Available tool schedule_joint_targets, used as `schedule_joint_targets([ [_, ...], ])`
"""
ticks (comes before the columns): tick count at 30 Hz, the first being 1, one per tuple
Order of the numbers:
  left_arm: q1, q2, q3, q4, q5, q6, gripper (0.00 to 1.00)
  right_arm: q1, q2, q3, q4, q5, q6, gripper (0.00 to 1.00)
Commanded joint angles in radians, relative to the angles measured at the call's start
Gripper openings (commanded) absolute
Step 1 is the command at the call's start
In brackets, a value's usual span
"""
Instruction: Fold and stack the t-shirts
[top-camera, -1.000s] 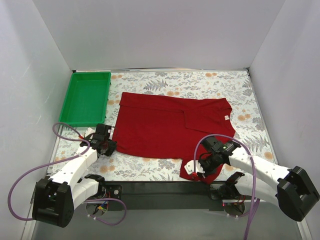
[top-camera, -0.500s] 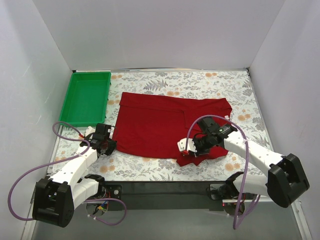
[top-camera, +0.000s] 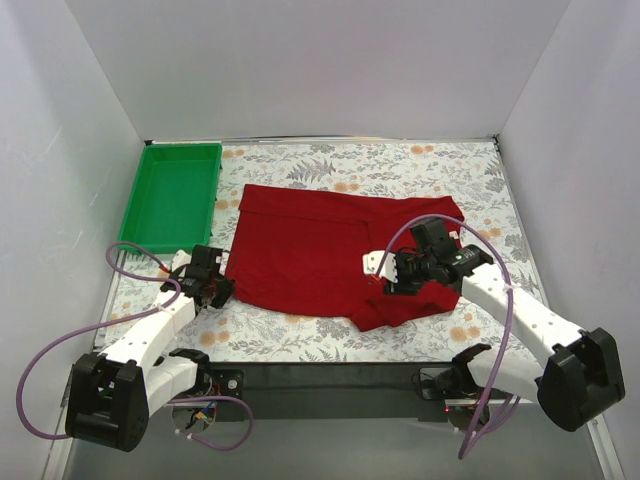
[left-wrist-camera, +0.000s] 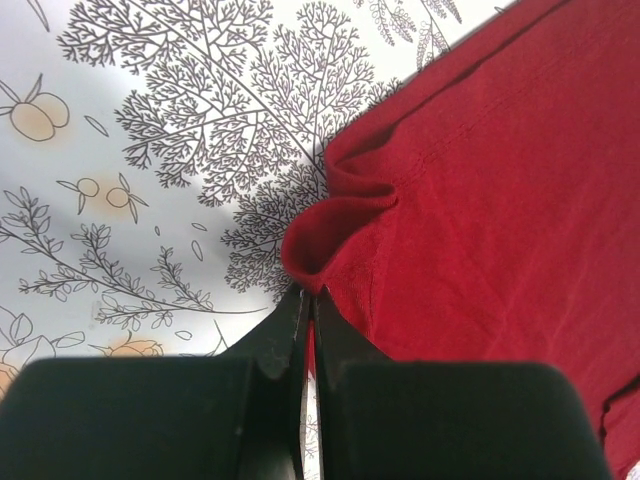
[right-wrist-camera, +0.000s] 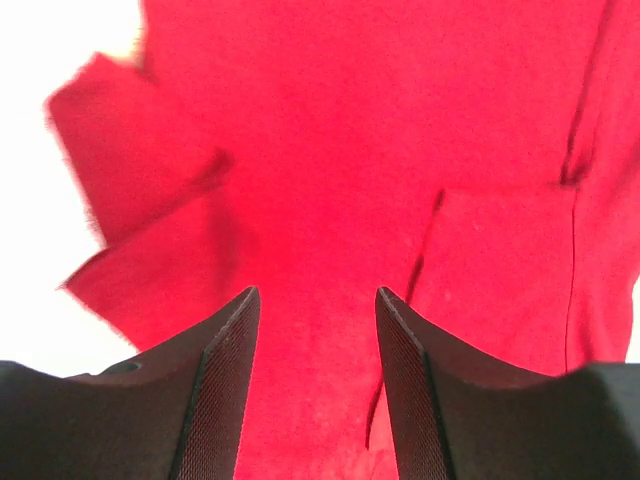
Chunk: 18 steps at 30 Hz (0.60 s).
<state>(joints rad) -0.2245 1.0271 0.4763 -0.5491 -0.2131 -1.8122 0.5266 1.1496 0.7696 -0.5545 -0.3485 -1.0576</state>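
One dark red t-shirt (top-camera: 310, 250) lies spread on the floral tablecloth, with its near right part bunched into a fold (top-camera: 400, 305). My left gripper (top-camera: 216, 291) is at the shirt's near left corner. In the left wrist view its jaws (left-wrist-camera: 308, 296) are shut on a pinched ridge of the shirt's edge (left-wrist-camera: 330, 215). My right gripper (top-camera: 384, 273) hovers over the shirt's right half. In the right wrist view its fingers (right-wrist-camera: 315, 300) stand apart with only red cloth (right-wrist-camera: 330, 150) below and nothing between them.
A green plastic tray (top-camera: 172, 195) stands at the far left, just beyond the left gripper. White walls close in the table on the left, back and right. Bare floral cloth (top-camera: 480, 190) shows to the right of the shirt and along the near edge.
My right gripper has moved from the near table edge up and over the shirt. The near right flap of the shirt came with it and now lies folded inward. The left arm has stayed still.
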Motion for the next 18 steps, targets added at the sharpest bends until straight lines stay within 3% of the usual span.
schedule_joint_targets([
  [1,0.007,0.002,0.010,0.020,0.003,0.016,0.00,0.001,-0.042,0.004,-0.201,-0.177,-0.141,0.48],
  [12,0.008,0.008,-0.005,0.040,0.021,0.017,0.00,0.079,-0.117,-0.176,-0.234,-0.193,-0.134,0.54],
  [18,0.008,0.001,-0.007,0.037,0.021,0.017,0.00,0.090,-0.134,-0.233,-0.090,-0.123,-0.038,0.52],
])
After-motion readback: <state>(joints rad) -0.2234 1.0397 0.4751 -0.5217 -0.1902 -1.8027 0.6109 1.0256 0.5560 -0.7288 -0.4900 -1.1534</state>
